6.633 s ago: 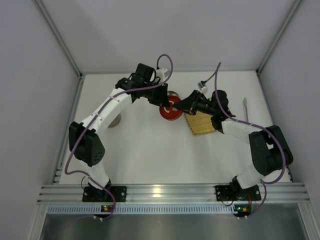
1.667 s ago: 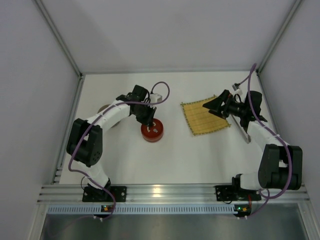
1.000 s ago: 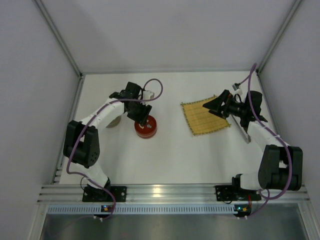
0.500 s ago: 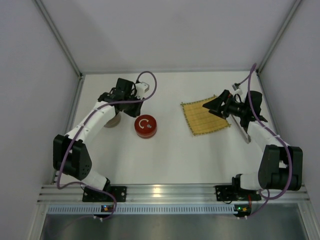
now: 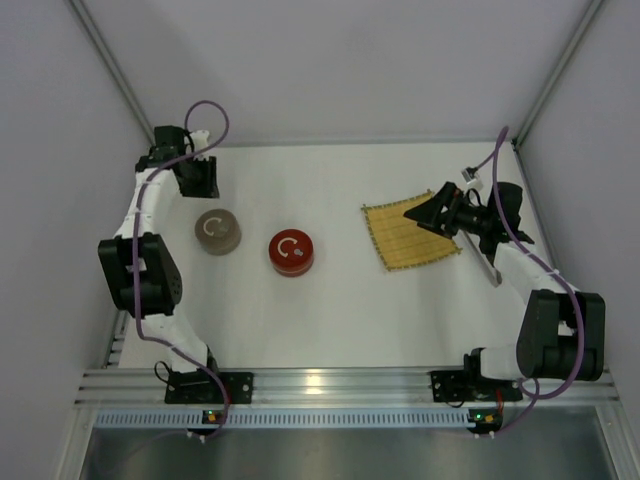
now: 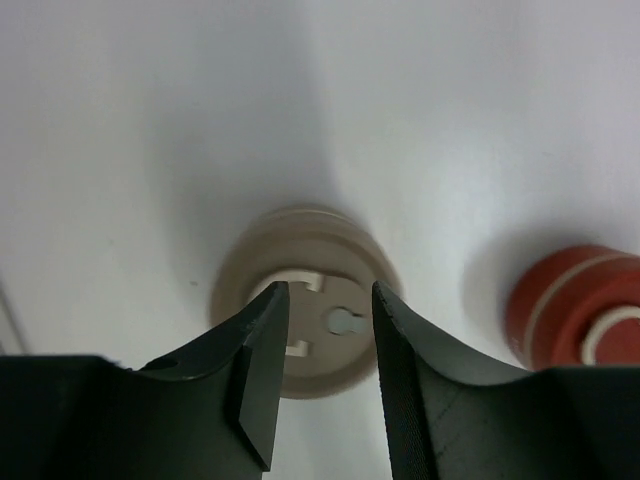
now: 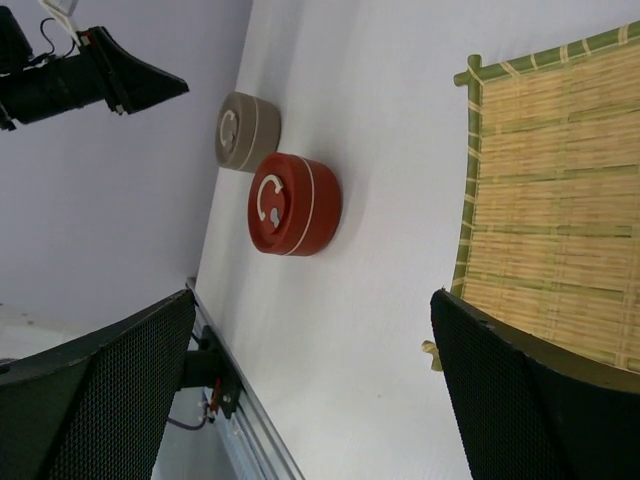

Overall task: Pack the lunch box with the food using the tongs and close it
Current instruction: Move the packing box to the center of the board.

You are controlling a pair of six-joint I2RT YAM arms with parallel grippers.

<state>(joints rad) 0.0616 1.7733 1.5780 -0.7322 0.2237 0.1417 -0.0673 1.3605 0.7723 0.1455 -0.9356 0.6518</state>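
Bench, white, walled on three sides

- Red tin: round, lid on, left of centre
- Beige tin: round, lid on, just left of the red tin, apart from it
- Bamboo mat: flat, right of centre
- Tongs: slim, silver, lying by the mat's right edge, partly hidden under the right arm
- Left gripper: at the far left corner, above the beige tin; jaws narrowly parted, holding nothing
- Right gripper: over the mat's far right corner; jaws wide, holding nothing
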